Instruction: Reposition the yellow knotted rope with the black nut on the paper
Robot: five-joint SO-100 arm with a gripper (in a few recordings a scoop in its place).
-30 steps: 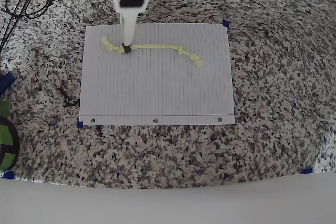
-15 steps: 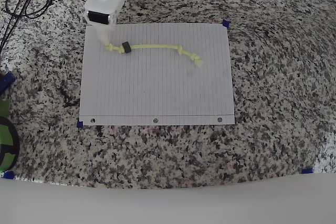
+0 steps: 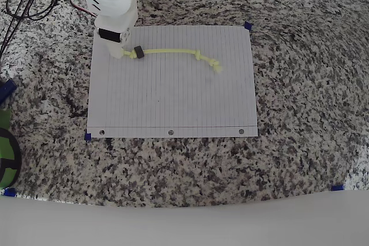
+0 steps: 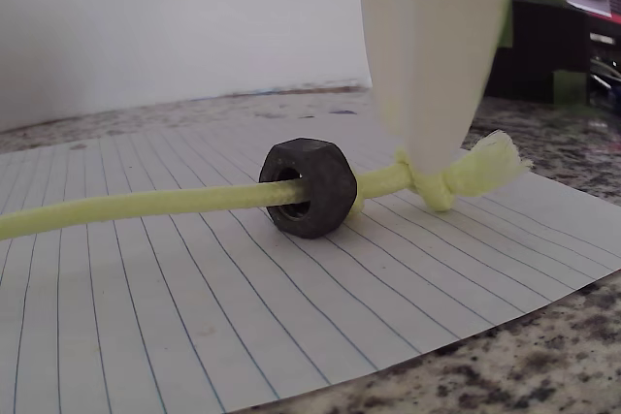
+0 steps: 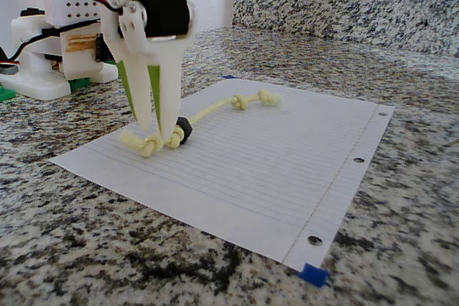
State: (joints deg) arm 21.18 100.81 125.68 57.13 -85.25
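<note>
Change: a second ago the gripper (image 5: 159, 136) stood at the black nut (image 3: 138, 52); it has since swung to the rope's left end in the overhead view and come down over the end knot.
Gripper: fingers straddle that knot, parted, one each side; whether they pinch it yet I cannot tell.
Rope: the yellow knotted rope (image 3: 173, 53) lies across the upper part of the paper (image 3: 173, 96), unmoved, nut threaded near its left end.
Meaning: likely lining up a grasp to drag the rope by its end.
Surface: speckled granite counter (image 3: 300, 84); blue tape (image 5: 313, 274) pins the sheet's corners.
Room: white wall, granite backsplash (image 5: 344, 5) behind.
</note>
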